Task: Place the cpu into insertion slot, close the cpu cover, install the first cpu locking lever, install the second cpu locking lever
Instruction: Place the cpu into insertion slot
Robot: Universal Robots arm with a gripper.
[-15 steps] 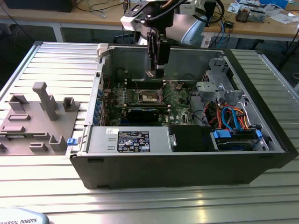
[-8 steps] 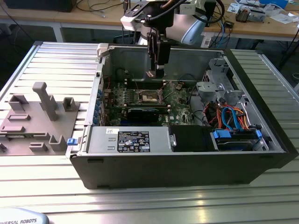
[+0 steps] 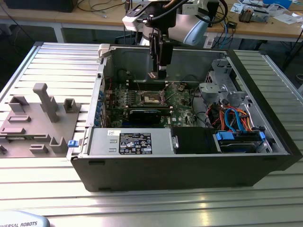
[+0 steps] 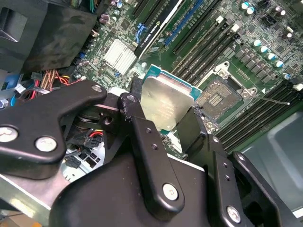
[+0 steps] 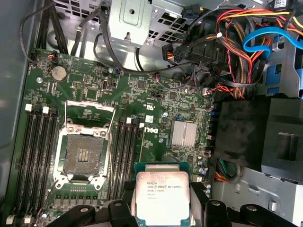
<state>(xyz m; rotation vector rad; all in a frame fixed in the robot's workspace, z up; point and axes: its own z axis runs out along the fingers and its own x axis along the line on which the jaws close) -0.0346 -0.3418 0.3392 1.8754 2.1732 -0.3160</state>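
My gripper [image 3: 158,74] hangs inside the open computer case, shut on the cpu [image 5: 162,196], a small square chip with its silvery face showing in both wrist views. The black fingers [image 4: 142,137] clamp two opposite edges of the cpu [image 4: 165,101]. The insertion slot [image 5: 84,153] is a dark square recess with a metal rim on the green board. It lies bare below and to one side of the chip, which does not touch it. The cpu cover [image 5: 91,105] stands swung up at one edge of the slot. In the exterior view the slot [image 3: 152,98] lies just below the gripper.
Long black memory slots [image 5: 127,156] flank the socket, and a finned silver heatsink [image 5: 183,132] sits nearby. Cable bundles [image 5: 222,52], a black shroud [image 5: 255,137] and the case walls [image 3: 189,168] crowd the board. A grey fixture [image 3: 38,118] lies on the table at the exterior view's left.
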